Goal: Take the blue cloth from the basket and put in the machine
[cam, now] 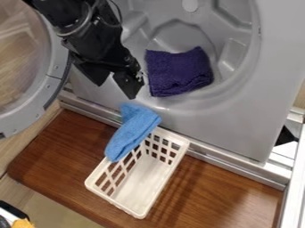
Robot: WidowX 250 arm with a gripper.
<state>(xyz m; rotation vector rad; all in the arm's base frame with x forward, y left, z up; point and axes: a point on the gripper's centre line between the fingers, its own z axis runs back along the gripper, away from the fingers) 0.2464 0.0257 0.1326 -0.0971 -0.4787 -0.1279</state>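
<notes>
Cloth [132, 131] in blue drapes over the white basket [142, 180]; we see our tool [114, 90] parted and empty, near the purple towel [179, 73] in the machine [238, 120].

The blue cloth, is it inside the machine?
No, the blue cloth is draped over the edge of the basket, outside the machine.

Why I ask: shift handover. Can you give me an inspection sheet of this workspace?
Surface: brown wooden board
Job's things: blue cloth draped over rim of white basket; grey machine
Clutter: purple cloth in machine's opening; orange item, lower left
Hand: hand open, empty, beside purple cloth
Cables: dark cable looping beside arm
Surroundings: round door swung open
</notes>
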